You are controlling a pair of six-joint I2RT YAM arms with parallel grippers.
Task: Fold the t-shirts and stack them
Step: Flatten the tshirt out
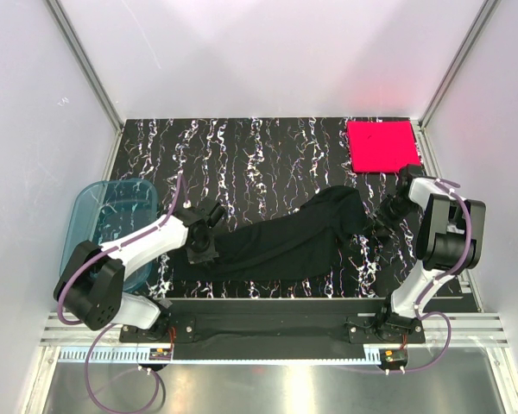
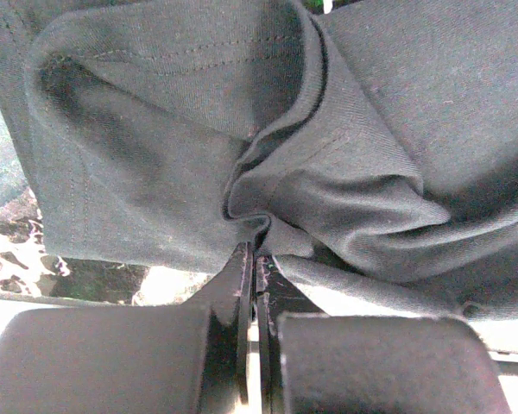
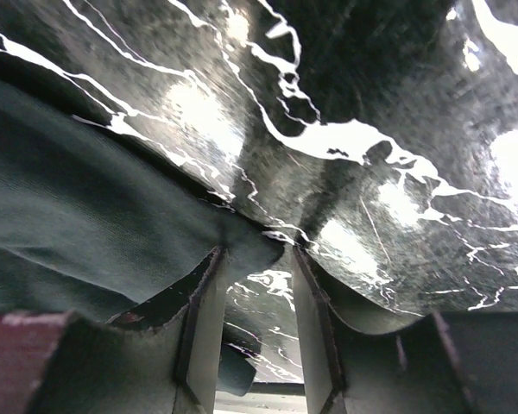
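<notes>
Black t-shirt (image 1: 285,237) lies strung from eight to two o'clock, left claw (image 2: 255,252) pinched shut on one end, right claw (image 3: 255,257) part-open at the other edge, likely to spread it flat.

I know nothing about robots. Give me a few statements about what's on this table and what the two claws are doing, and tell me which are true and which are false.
1. The black shirt lies folded in a neat square. False: it stretches rumpled across the table.
2. The left gripper is shut on the black shirt. True.
3. The pink-red shirt sits inside the blue tub. False: it lies on the table's far right corner, and the tub stands at the left.
4. The right gripper has its fingers standing apart. True.
</notes>
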